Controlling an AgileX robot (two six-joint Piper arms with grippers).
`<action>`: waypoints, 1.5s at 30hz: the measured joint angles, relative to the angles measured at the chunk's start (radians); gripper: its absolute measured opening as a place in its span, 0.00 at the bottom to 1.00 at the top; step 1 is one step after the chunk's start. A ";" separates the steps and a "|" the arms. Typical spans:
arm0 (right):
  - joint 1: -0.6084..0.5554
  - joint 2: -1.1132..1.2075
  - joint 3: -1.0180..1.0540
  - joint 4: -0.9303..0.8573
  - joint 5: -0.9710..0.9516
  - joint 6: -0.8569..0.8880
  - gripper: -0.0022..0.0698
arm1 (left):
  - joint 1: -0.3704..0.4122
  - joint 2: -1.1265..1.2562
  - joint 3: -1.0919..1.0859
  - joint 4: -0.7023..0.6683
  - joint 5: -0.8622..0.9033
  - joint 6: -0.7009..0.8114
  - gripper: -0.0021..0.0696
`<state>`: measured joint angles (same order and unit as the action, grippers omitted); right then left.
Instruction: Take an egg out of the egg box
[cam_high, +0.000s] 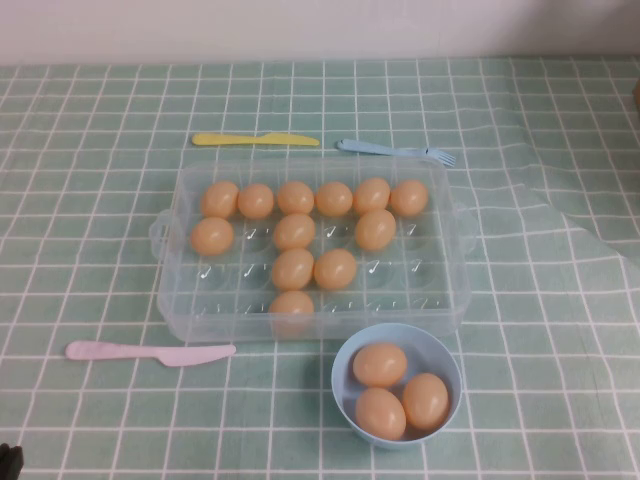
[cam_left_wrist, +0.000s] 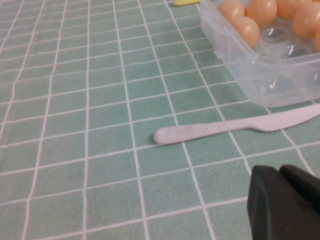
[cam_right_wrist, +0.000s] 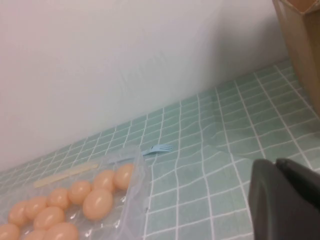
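Egg box (cam_high: 180, 290) sits mid-table with the egg (cam_high: 335, 269) among the cupped eggs for top access; left gripper (cam_left_wrist: 285, 202) and right gripper (cam_right_wrist: 285, 200) parked at near corners, fingers closed.

Left hand (cam_left_wrist: 285, 202), right hand (cam_right_wrist: 287, 200) — edge-cropped, fingers closed.
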<state>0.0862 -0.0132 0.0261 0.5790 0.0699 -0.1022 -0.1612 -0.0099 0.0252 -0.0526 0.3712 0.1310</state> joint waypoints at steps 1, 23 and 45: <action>0.000 0.000 0.000 0.000 0.000 0.000 0.01 | 0.000 0.000 0.000 0.000 0.000 0.000 0.02; 0.000 0.000 0.000 -0.342 0.205 -0.022 0.01 | 0.000 0.000 0.000 0.000 0.000 -0.002 0.02; 0.000 0.000 0.000 -0.161 0.067 -0.022 0.01 | 0.000 0.000 0.000 0.000 0.000 -0.002 0.02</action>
<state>0.0862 -0.0132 0.0261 0.4179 0.1369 -0.1240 -0.1612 -0.0099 0.0252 -0.0526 0.3716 0.1291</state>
